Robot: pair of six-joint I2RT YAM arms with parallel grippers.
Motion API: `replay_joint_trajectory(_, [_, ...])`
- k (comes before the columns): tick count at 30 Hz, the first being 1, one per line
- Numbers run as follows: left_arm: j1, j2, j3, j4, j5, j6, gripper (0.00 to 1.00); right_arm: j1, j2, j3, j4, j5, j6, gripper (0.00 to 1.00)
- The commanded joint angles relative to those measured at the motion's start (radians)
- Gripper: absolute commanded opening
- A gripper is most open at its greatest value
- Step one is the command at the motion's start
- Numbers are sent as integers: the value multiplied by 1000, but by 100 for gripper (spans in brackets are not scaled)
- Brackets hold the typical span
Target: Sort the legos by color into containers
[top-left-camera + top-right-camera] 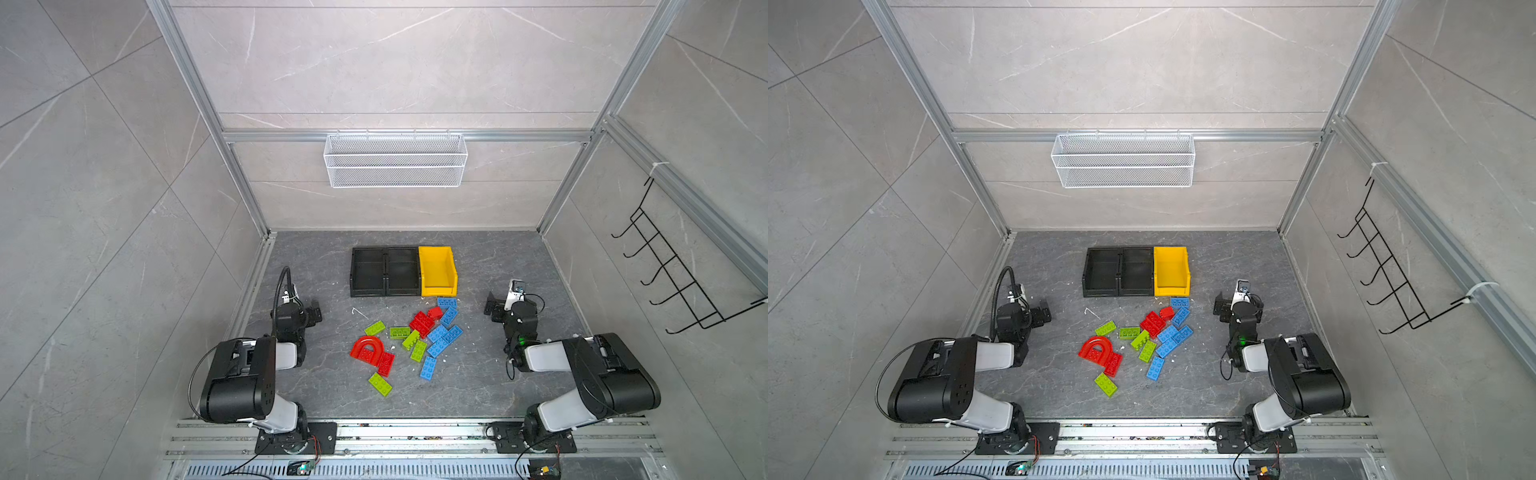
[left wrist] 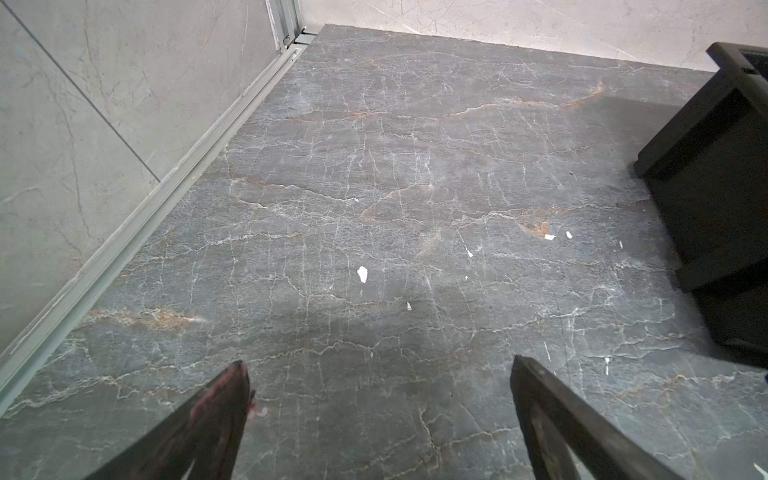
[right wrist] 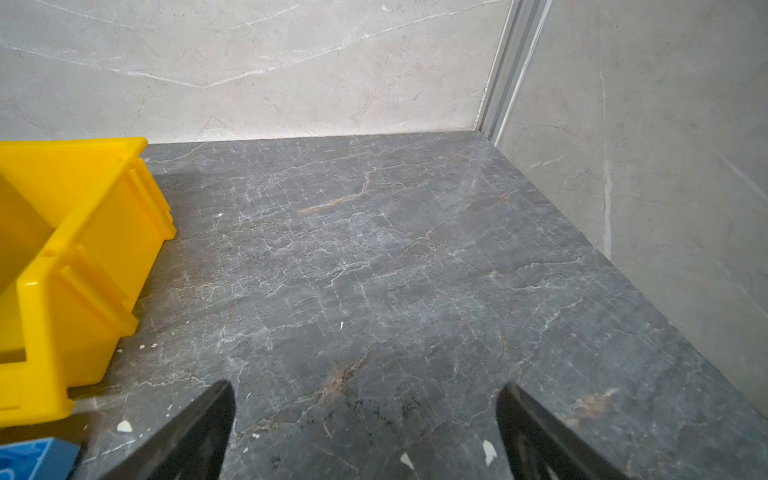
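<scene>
left arm (image 1: 241,374) folded, elbow up, wrist pointing forward | left gripper (image 2: 378,365) jaws spread wide, nothing between them | right arm (image 1: 606,374) mirrors it | right gripper (image 3: 365,386) jaws wide, empty

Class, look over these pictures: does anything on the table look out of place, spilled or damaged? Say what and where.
Small white flakes litter the tabletop around the legos, like chipped debris. The legos lie jumbled, none in the containers. On the left gripper, one of the fingers looks scuffed and reddish.
</scene>
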Motion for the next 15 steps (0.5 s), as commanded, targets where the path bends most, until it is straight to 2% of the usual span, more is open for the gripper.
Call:
replay_joint_trajectory(1, [-1, -9, 23, 36, 6, 26, 100, -3, 3, 21, 2, -7, -3, 99])
replay_joint_trajectory(15, [-1, -10, 22, 36, 7, 25, 100, -24, -1, 29, -22, -40, 13, 100])
